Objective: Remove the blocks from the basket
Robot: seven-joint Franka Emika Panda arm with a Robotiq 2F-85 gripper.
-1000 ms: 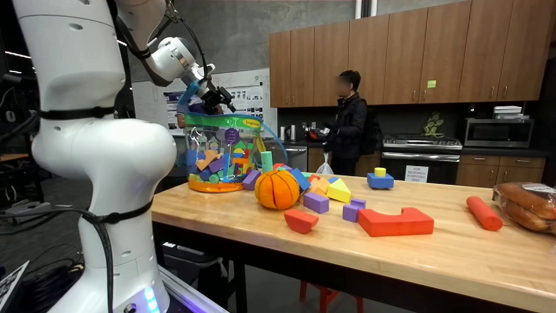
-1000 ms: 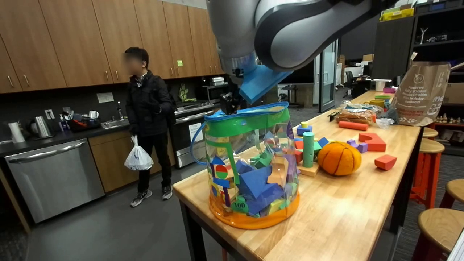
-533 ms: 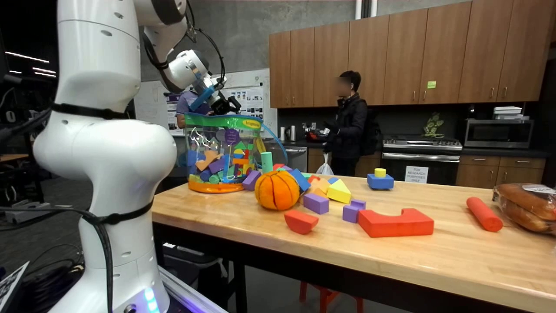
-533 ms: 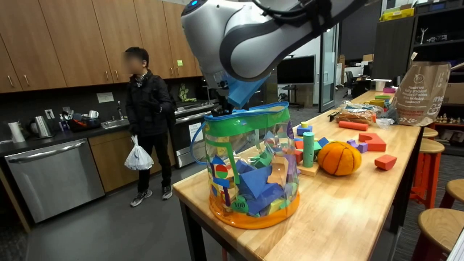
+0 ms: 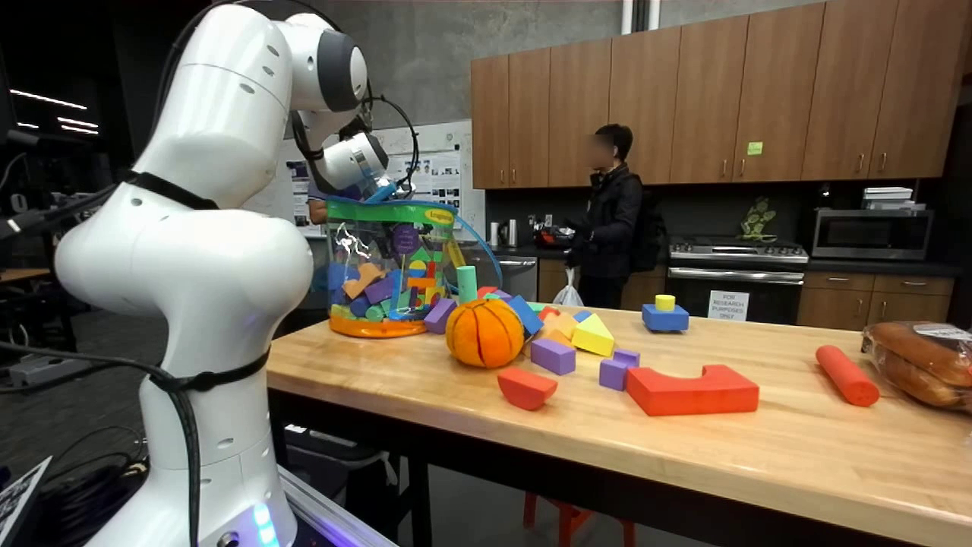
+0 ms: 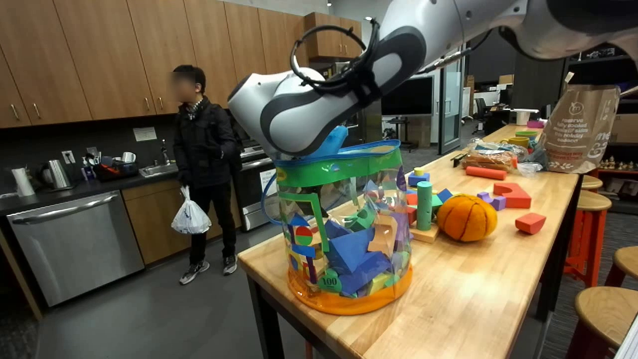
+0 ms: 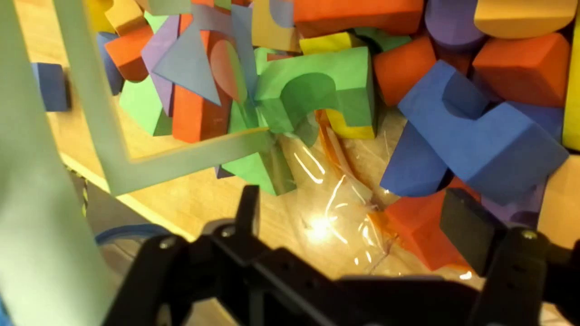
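In an exterior view we see the basket (image 6: 339, 171) at lower centre, its sides clear glossy plastic; right of centre, a ball (image 6: 467, 218) with a matt, felt-like surface; at upper right, a paper bag (image 6: 575, 124), dull-faced. The table (image 6: 463, 289) is smooth wood with a soft sheen; the dishwasher (image 6: 77, 249) at lower left looks brushed metal. In the wrist view we find the blocks (image 7: 489, 131) matt and smooth, the gripper (image 7: 358, 219) matt too.

Basket (image 6: 344, 172): green top, orange bottom, multicolour print. Blocks (image 7: 471, 136): red, blue, green, yellow, purple. Ball (image 5: 485, 332): orange, dark lines.
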